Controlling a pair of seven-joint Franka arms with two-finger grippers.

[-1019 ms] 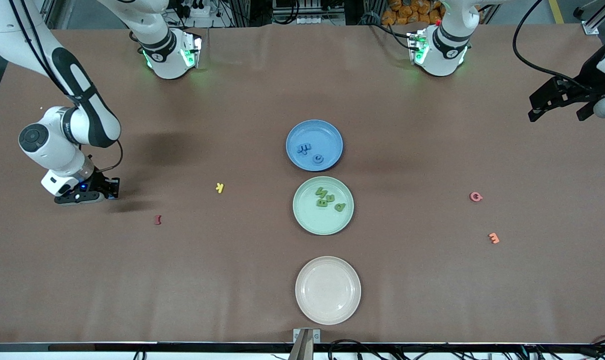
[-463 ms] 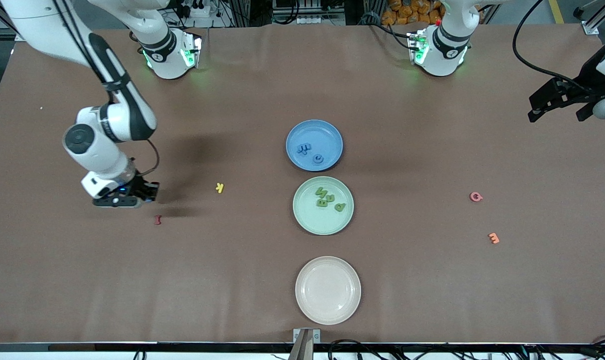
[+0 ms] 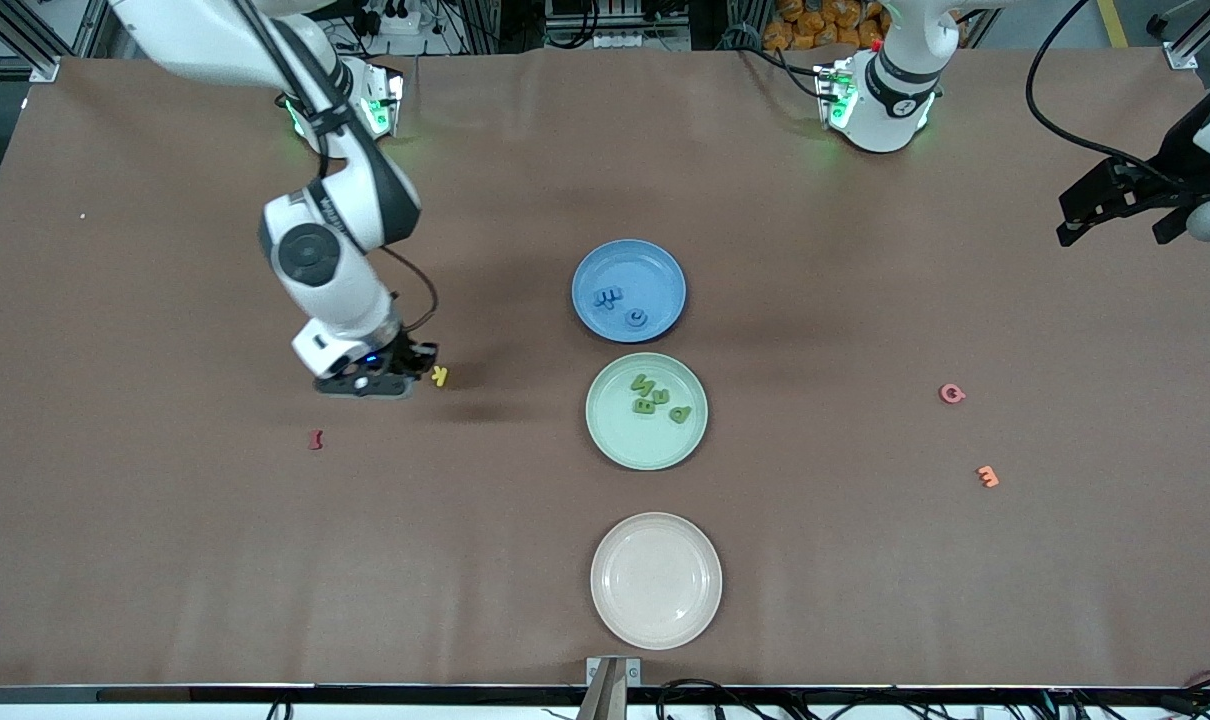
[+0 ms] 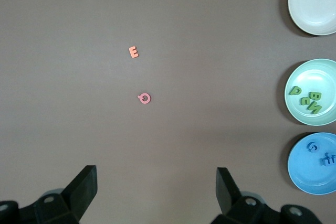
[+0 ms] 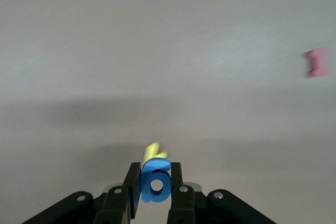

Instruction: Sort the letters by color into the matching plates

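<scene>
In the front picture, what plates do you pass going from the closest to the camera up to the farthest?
Round cream-white plate → round pale mint green plate holding green foam letters → round medium blue plate holding blue foam letters.

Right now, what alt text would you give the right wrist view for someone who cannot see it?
The right gripper is shut on a small flat blue foam letter, held upright above the brown table. A small yellow foam letter lies on the table just past it, and a blurred pinkish-red foam letter lies farther off.
</scene>
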